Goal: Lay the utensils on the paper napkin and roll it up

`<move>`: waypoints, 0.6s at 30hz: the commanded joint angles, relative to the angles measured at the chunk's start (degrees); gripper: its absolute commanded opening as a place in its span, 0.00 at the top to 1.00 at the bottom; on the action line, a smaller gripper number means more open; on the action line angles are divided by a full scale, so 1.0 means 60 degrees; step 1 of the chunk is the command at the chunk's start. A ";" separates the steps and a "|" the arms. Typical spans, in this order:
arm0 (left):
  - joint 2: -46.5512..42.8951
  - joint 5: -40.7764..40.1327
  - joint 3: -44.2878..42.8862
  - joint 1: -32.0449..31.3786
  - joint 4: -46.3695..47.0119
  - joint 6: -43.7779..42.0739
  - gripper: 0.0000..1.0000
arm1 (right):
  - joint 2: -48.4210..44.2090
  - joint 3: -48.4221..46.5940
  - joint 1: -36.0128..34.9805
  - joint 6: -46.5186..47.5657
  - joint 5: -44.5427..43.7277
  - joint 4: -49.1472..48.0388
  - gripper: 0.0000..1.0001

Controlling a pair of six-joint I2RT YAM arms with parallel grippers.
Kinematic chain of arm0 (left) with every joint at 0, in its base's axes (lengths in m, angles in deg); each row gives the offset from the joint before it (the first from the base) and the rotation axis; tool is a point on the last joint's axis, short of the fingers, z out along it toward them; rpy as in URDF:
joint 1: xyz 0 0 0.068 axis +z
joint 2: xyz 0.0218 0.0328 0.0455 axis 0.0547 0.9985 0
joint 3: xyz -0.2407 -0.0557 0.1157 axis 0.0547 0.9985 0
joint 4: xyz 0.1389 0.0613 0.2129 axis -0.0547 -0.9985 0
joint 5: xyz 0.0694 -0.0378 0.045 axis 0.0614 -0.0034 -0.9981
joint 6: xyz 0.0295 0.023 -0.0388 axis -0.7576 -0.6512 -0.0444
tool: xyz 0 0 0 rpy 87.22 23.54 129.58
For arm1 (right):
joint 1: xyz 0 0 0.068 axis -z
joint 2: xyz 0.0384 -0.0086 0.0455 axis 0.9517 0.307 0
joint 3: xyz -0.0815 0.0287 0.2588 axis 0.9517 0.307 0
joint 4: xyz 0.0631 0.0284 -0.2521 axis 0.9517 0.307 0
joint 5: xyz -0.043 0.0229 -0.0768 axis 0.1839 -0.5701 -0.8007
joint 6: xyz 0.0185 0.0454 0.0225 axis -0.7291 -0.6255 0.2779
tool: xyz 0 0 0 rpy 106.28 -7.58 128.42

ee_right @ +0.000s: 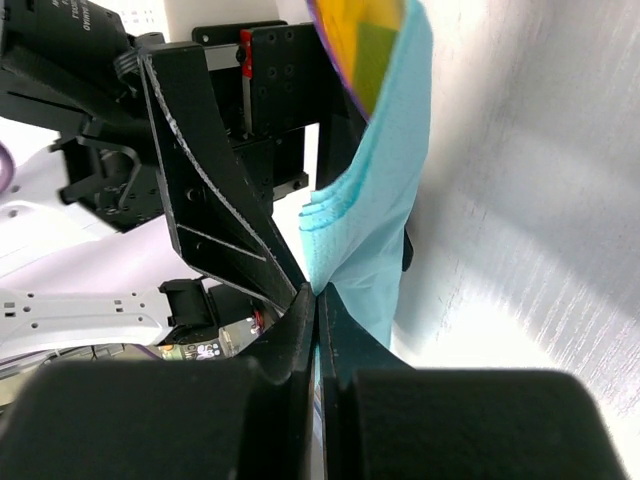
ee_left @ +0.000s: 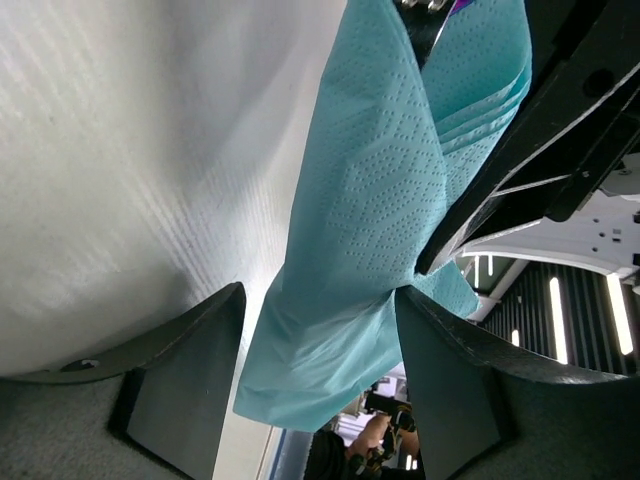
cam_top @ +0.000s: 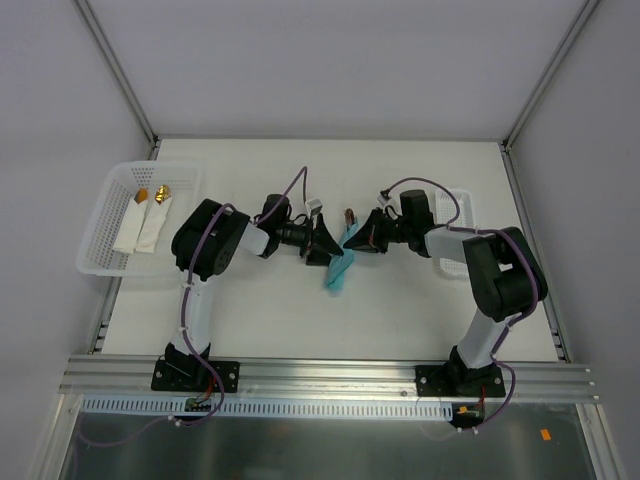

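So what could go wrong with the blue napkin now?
The right gripper pinches the paper napkin by its edge, so the thin paper might tear or slip. The left gripper is open around it, so the loose fold could fall open and the utensils might slide out.

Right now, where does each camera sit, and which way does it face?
Top external: above, behind the bases, facing down at the table; left arm and right arm show.
Left wrist: faces along its open fingers at the paper napkin.
Right wrist: faces along its shut fingers, which pinch the napkin; left arm beyond.
Shared: all three show the napkin.
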 commanded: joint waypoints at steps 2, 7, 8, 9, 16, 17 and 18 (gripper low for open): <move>0.0485 0.0466 0.0141 0.0042 0.2848 0.1803 0.37 | -0.0545 -0.0170 -0.0155 -0.0276 0.0526 -0.0629 1.00; 0.0734 0.0584 0.0156 0.0042 0.4535 0.2991 0.38 | -0.0560 -0.0229 -0.0169 -0.0291 0.0526 -0.0644 1.00; 0.0749 0.0599 0.0156 0.0042 0.4710 0.3122 0.38 | -0.0560 -0.0243 -0.0155 -0.0291 0.0526 -0.0644 1.00; 0.0749 0.0613 0.0199 0.0042 0.4871 0.3327 0.39 | -0.0575 -0.0243 -0.0155 -0.0291 0.0526 -0.0644 1.00; 0.0646 0.0452 0.0492 0.0056 0.4814 0.2992 0.38 | -0.0721 -0.0316 -0.0155 -0.0452 0.0541 -0.0688 1.00; 0.0647 0.0438 0.0507 0.0042 0.4858 0.3006 0.37 | -0.0736 -0.0316 -0.0169 -0.0466 0.0570 -0.0702 1.00; 0.0647 0.0438 0.0536 0.0042 0.4902 0.3065 0.37 | -0.0751 -0.0316 -0.0169 -0.0481 0.0570 -0.0688 1.00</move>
